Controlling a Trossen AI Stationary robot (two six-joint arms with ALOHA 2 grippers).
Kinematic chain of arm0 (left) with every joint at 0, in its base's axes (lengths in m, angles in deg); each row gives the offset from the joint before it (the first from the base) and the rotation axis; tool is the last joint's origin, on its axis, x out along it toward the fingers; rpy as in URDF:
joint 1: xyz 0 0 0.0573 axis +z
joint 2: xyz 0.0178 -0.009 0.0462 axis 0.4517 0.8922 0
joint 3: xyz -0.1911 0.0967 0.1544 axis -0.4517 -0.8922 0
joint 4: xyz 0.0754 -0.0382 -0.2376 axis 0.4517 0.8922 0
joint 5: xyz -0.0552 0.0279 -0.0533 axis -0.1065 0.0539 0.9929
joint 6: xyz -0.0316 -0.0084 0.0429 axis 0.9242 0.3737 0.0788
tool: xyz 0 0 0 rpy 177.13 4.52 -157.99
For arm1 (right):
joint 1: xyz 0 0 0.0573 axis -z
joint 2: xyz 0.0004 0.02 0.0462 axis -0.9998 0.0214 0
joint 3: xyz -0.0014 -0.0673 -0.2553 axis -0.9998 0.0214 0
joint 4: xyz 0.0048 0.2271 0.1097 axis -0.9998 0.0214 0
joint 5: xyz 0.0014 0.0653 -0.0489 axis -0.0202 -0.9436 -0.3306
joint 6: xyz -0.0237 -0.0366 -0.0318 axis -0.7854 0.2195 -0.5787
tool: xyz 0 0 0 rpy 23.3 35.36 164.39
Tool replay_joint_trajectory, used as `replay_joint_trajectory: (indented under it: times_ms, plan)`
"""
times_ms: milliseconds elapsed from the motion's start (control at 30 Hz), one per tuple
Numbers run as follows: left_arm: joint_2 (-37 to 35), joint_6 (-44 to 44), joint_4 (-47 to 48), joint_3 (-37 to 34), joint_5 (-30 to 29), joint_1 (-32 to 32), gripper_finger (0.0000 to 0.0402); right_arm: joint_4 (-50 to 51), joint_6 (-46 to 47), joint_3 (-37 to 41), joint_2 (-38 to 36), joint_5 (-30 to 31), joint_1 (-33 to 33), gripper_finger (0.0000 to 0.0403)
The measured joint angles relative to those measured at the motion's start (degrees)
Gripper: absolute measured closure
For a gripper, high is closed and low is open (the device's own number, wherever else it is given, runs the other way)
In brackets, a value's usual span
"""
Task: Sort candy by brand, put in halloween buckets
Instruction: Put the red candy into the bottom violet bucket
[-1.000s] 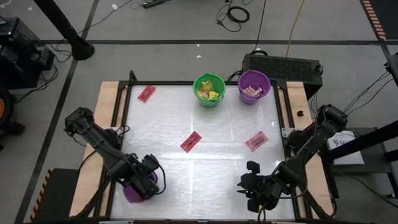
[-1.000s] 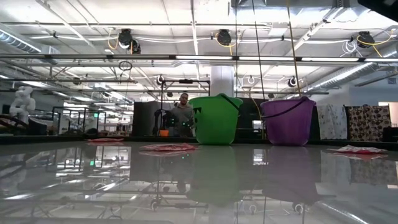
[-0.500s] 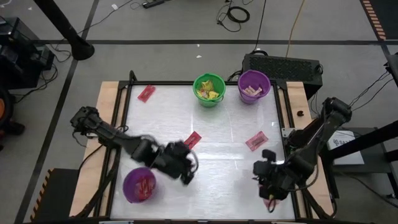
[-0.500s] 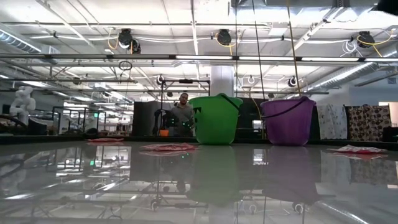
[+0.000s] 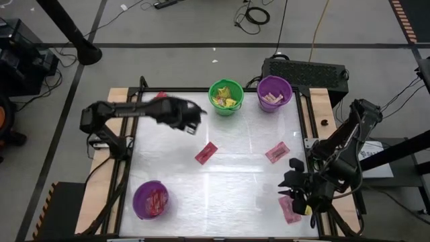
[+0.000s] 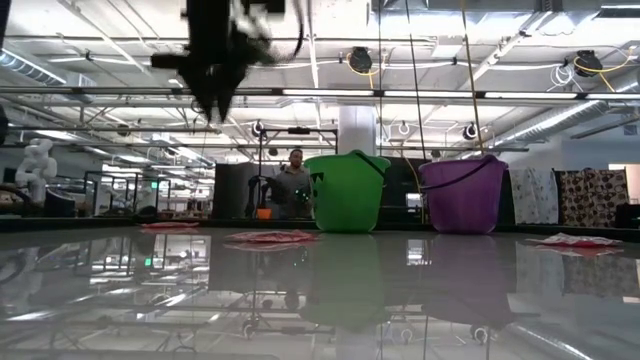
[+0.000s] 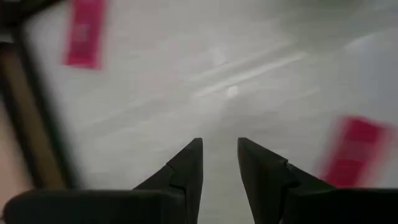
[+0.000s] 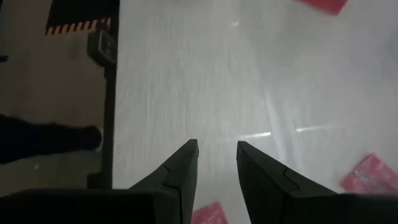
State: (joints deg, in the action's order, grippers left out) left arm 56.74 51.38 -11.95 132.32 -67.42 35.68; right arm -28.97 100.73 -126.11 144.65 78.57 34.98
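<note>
Hanging above the far left part of the table (image 5: 222, 191), the left gripper (image 7: 219, 160) has its 2 fingers (image 7: 186, 168) parted by a narrow gap with nothing between them and nothing touched. Ahead of those fingertips to one side lies a red packet (image 5: 158, 99), near the table's dark frame; another red packet (image 5: 206, 152) lies to the other side, its long axis slanted across the table.

Near the front right corner, the right gripper (image 8: 216, 163) also shows 2 fingers (image 8: 183, 167) slightly apart, pinching nothing. A pink packet (image 5: 289, 209) lies flat just beneath and beside them, and a second pink packet (image 5: 277, 152) lies farther out on the table, tilted on a diagonal.

Counted: 4 flat packets loose on the table and 3 buckets. The green bucket (image 5: 226, 97) and a purple bucket (image 5: 274, 93) stand upright side by side at the far edge, both holding candy; the other purple bucket (image 5: 150, 199) stands at the front left with red packets inside.
</note>
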Motion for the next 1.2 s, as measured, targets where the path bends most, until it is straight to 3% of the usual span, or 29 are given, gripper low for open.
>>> replay_joint_trajectory:
  times_ms: [133, 300, 467, 600, 833, 1033, 1200]
  plan:
    - [0.09, -14.81, 0.16, -5.21, 1.62, 12.83, 0.0294, -0.64, 0.15, 0.0, 0.0, 4.7, 1.22, 0.0298]
    - [0.11, -28.98, -9.23, -14.47, 4.15, 24.79, 0.0294, -0.63, 7.3, 0.0, 0.0, 11.82, 3.74, 0.0298]
    - [0.13, -39.54, -17.76, -20.96, 3.65, 31.85, 0.0294, -0.6, 7.63, 0.0, 0.02, 17.42, 7.47, 0.0298]
    - [0.13, -45.61, -21.61, -24.55, 0.67, 35.85, 0.0294, -0.75, 7.84, 0.0, 0.04, 16.78, 11.77, 0.0298]
    - [0.13, -50.89, -30.22, -28.6, 1.73, 41.26, 0.0245, -4.6, 8.8, 0.0, 0.04, 16.16, 15.14, 0.0298]
    - [0.13, -50.95, -34.21, -30.81, 4.14, 44.63, 0.0184, -5.78, 9.1, 0.0, 0.04, 10.83, 15.63, 0.0298]
    - [0.13, -48.01, -37.39, -31.01, 5.01, 46.48, 0.0178, -5.81, 9.11, 0.0, 0.09, 8.72, 15.61, 0.0298]
